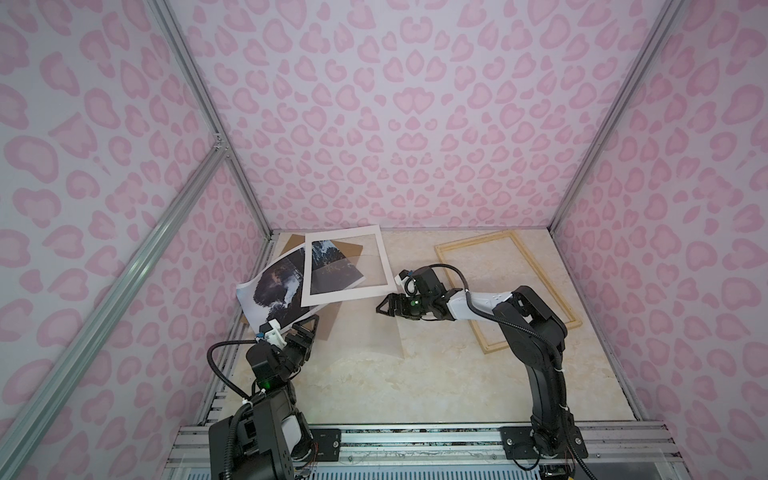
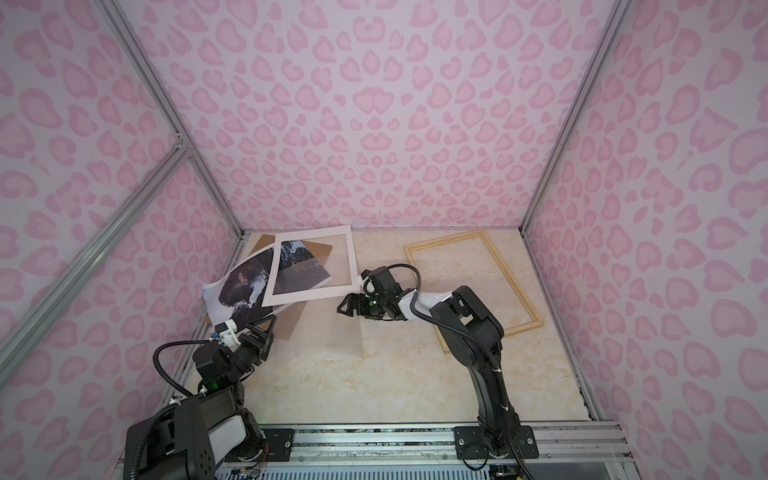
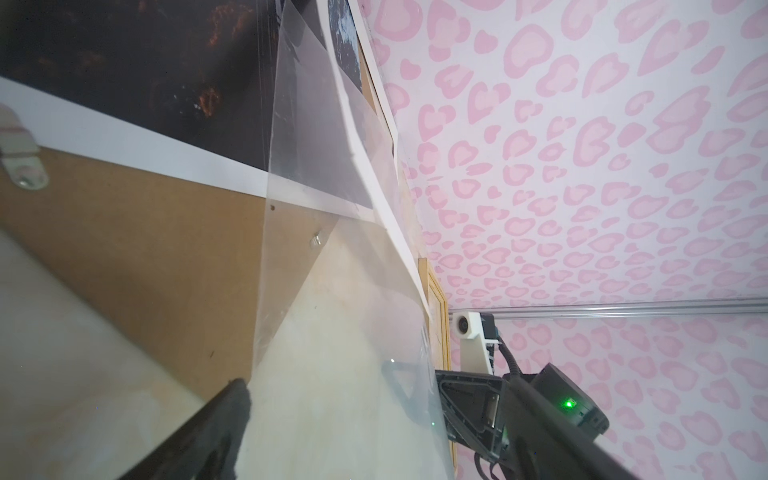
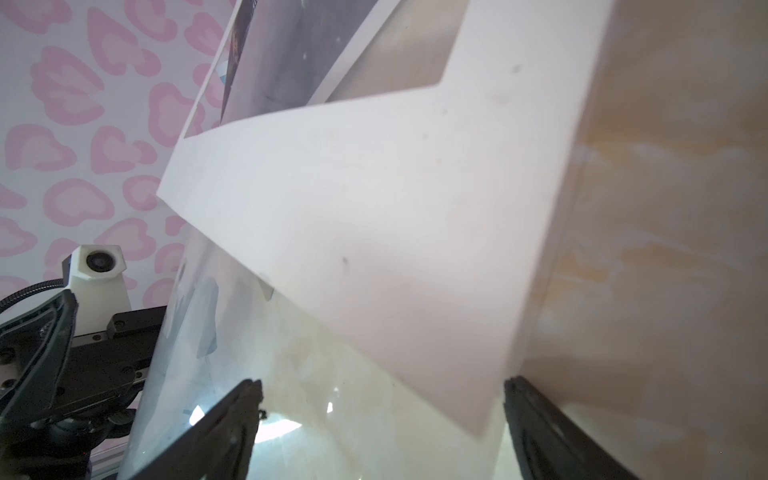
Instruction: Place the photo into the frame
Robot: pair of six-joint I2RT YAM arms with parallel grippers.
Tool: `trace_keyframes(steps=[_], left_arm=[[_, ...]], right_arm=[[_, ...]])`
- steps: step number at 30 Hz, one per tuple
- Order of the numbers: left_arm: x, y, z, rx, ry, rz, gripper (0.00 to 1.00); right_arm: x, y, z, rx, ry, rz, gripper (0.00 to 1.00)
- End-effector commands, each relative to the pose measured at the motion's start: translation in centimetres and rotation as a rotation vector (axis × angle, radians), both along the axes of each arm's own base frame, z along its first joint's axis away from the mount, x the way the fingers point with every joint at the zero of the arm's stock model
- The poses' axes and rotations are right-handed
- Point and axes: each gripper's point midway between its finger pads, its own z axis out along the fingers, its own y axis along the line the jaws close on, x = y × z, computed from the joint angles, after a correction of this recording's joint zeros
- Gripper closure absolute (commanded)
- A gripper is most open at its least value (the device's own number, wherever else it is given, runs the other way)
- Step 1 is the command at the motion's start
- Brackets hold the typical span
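The left gripper (image 1: 305,326) and right gripper (image 1: 384,304) are held apart, empty. The white mat (image 1: 349,294) should be lifted slowly off the photo (image 1: 270,291) under it.

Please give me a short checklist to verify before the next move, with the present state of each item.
1. Frame empty and lying flat: ok.
2. Left gripper open: ok.
3. Right gripper open: ok.
4. Photo free to lift: not ok; the mat lies over part of it.
5. Clear sheet off the photo: not ok; they overlap.
6. Left gripper close to the photo's near edge: ok.
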Motion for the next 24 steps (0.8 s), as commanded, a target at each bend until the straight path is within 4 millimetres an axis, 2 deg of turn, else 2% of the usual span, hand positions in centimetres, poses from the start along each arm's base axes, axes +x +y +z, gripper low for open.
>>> trace_keyframes(steps=[1,6,8,11,12,17,20,24], left_arm=[[-0.5,-0.2,-0.3,0.009,-0.016,0.006,0.03],[-0.8,-0.8,-0.4,-0.03,-0.009,-0.018,0.03],[-0.8,-1.2,0.1,-0.056,-0.024,-0.037,0.03],[-0.9,-1.2,-0.6,-0.112,0.033,-0.023,0.03],[-0.7,-1.1,-0.2,-0.142,0.027,-0.008,0.03],[1.2,-0.3,4.1,-0.21,-0.075,0.014,0.03],[2.2,0.4,5.1,-0.214,-0.091,0.042,0.03],[2.9,0.2,6.2,-0.275,-0.133,0.043,0.03]], right_arm=[[-2.4,-1.4,-2.9,-0.062,0.141,-0.014,0.05],[-2.5,-0.6,-1.5,0.018,0.123,0.002,0.05],[-2.3,-0.7,-1.6,0.006,0.124,-0.002,0.05],[-2.1,-0.9,-2.7,-0.024,0.146,-0.011,0.06],[-2.1,-1.0,-3.1,-0.041,0.149,-0.014,0.06],[-2.4,-1.9,-4.8,-0.108,0.165,-0.027,0.06],[-2.7,-2.1,-5.2,-0.117,0.171,-0.024,0.06],[-2.9,-2.2,-5.6,-0.126,0.178,-0.022,0.07]])
